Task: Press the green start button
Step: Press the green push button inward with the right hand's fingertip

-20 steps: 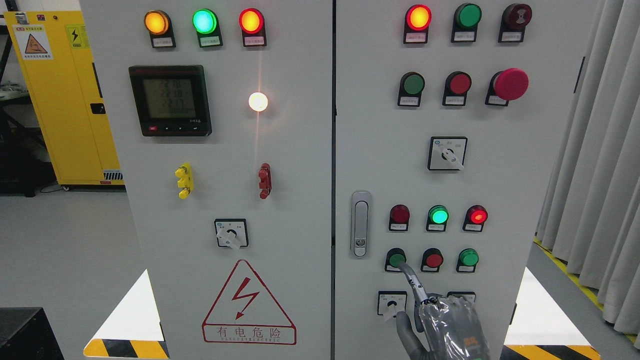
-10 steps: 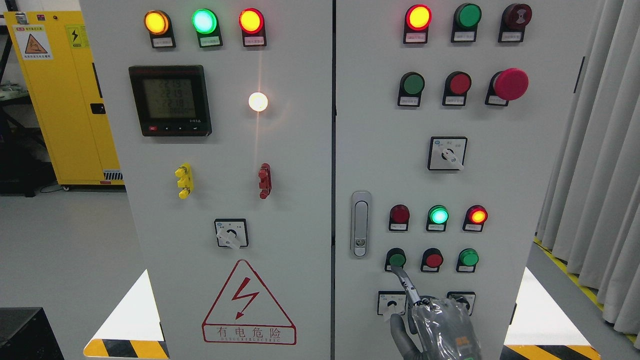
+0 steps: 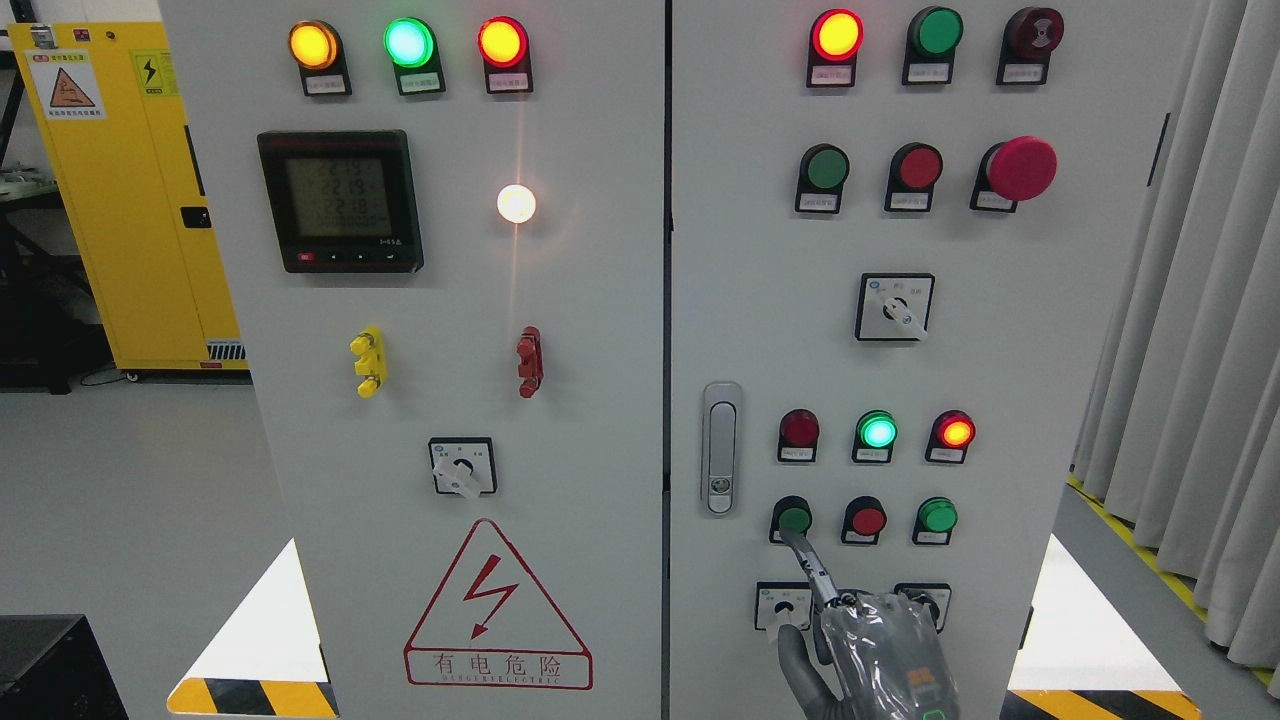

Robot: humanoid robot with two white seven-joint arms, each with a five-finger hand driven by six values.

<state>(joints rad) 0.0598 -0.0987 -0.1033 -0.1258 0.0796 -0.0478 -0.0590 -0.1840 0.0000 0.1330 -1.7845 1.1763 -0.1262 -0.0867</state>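
Note:
The green start button (image 3: 794, 519) sits at the left of the lower button row on the right cabinet door (image 3: 1000, 300). My right hand (image 3: 880, 650), grey and wrapped in clear plastic, rises from the bottom edge. Its index finger (image 3: 808, 568) points up and left, with the tip at the button's lower edge; I cannot tell whether it touches. The other fingers are curled and the thumb (image 3: 793, 660) sticks out to the left. The hand holds nothing. My left arm does not show.
A red button (image 3: 867, 520) and another green button (image 3: 937, 516) stand right of the start button. Rotary switches (image 3: 783, 606) lie just beside the hand. A door handle (image 3: 720, 448) is to the left. Curtains (image 3: 1190, 350) hang at the right.
The hand has sunk slightly and the fingertip has slid a little left and down, from the button's lower rim to just under it. Little moved in the last half second.

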